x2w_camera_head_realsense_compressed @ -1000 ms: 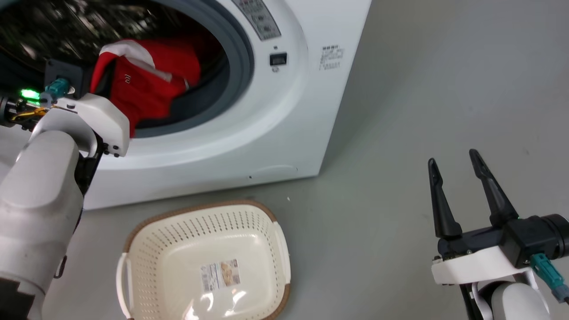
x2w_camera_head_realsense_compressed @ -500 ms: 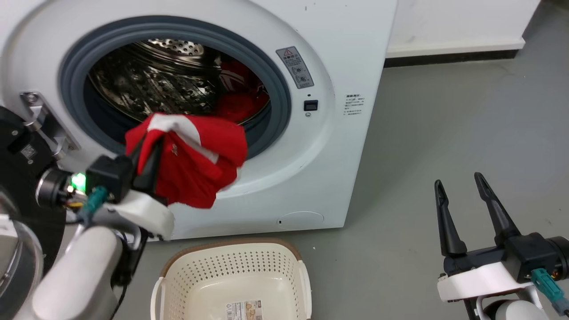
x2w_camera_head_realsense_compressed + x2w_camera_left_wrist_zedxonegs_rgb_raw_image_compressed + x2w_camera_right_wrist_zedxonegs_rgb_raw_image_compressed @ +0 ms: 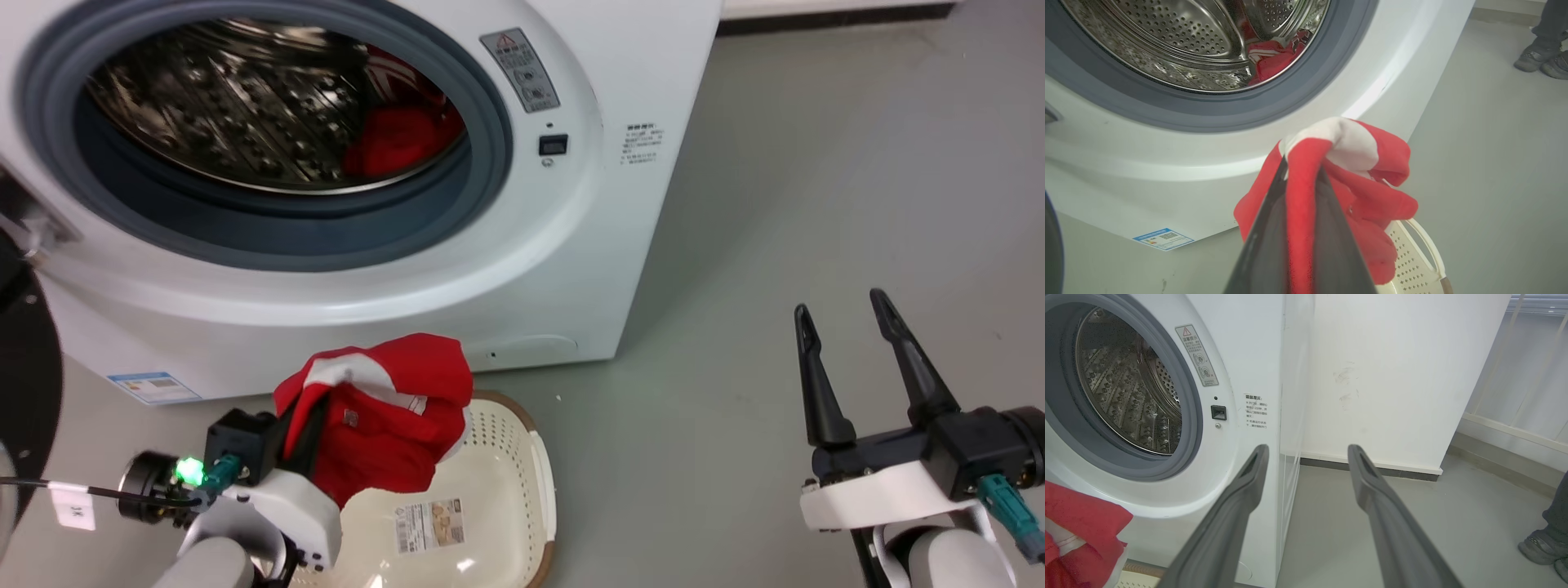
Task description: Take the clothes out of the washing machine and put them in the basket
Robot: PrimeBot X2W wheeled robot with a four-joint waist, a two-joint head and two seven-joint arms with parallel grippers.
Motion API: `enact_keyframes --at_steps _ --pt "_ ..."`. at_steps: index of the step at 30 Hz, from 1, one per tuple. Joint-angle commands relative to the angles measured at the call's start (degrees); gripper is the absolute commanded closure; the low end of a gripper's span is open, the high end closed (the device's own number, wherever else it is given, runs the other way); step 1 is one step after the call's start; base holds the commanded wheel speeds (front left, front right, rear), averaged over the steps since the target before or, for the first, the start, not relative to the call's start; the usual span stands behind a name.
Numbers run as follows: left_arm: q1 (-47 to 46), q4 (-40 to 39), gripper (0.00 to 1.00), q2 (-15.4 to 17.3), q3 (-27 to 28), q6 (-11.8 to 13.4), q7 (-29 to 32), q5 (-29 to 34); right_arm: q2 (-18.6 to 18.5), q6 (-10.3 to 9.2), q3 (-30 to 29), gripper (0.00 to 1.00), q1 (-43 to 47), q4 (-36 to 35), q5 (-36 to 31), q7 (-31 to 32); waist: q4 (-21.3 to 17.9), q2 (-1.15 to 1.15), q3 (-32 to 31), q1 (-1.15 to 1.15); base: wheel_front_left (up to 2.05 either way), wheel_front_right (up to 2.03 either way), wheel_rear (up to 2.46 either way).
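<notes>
There are two bright-red soft garments (image 3: 384, 412) (image 3: 398, 140), one white front-loading washing machine (image 3: 571, 245), one cream perforated plastic basket (image 3: 544, 490), two dark-fingered grippers (image 3: 1301, 165) (image 3: 839, 302) and two grey shoes (image 3: 1531, 61) (image 3: 1553, 67).

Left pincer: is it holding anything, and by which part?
Yes: the left pincer is shut on a red garment, pinching a bunched fold beside its white panel; the rest hangs over the basket.

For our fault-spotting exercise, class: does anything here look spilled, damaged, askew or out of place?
Nothing stands out. One red garment hangs from the shut left end effector over the basket; the other red garment lies inside the washing machine. The basket sits upright, and no cloth is on the floor.
</notes>
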Motion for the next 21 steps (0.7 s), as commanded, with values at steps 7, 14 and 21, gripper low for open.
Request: enact_keyframes --at_steps 7,14,21 --pt "-3.8 12.9 1.00 -1.6 -1.6 -3.2 -0.8 0.7 0.1 -0.08 0.7 0.00 -3.8 -2.3 -0.2 -0.1 -4.8 0.00 11.4 0.00 0.00 0.00 0.00" --pt "-11.0 25.4 1.00 -3.1 -3.0 -6.1 -1.6 2.4 0.1 -0.08 0.6 0.00 -6.1 -4.6 0.1 -0.1 -7.7 0.00 20.9 0.00 0.00 0.00 0.00" --pt "-18.1 38.5 1.00 -5.7 -3.8 -8.3 -2.2 3.2 0.1 -0.08 0.5 0.00 -7.2 -5.8 0.6 -0.1 -9.6 0.00 26.4 0.00 0.00 0.00 0.00"
